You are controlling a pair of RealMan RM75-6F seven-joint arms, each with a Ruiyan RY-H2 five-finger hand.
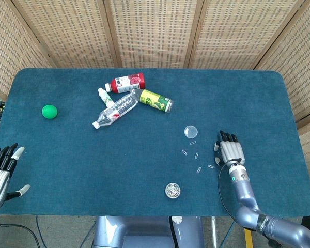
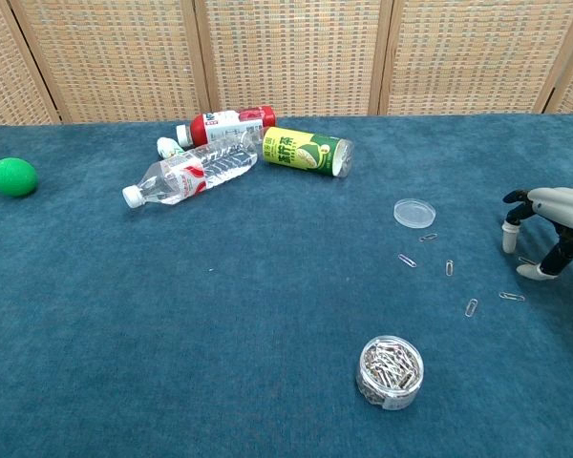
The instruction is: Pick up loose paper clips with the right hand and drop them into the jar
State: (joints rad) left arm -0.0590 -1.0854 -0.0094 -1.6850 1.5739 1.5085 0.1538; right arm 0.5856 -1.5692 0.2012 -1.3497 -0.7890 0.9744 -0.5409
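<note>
1. Head view: the right hand (image 1: 230, 153) hangs palm-down over the outermost clips (image 1: 198, 156), fingers apart, holding nothing. The clips lie scattered between the lid (image 1: 191, 131) and the jar (image 1: 172, 190), up and right of the jar. The left hand (image 1: 0, 173) waits open at the table (image 1: 67, 155) edge, well left of the jar.
2. Chest view: the right hand (image 2: 544, 229) has its fingertips (image 2: 509, 239) curled down near the cloth, just right of the clips (image 2: 449, 268); one clip (image 2: 511, 297) lies just below it. The jar (image 2: 391, 371), already holding clips, stands open.
3. To do this well, I judge: take one clip only, pinch thumb to finger flat against the cloth, lift straight, then carry it over the jar's mouth before letting go.
</note>
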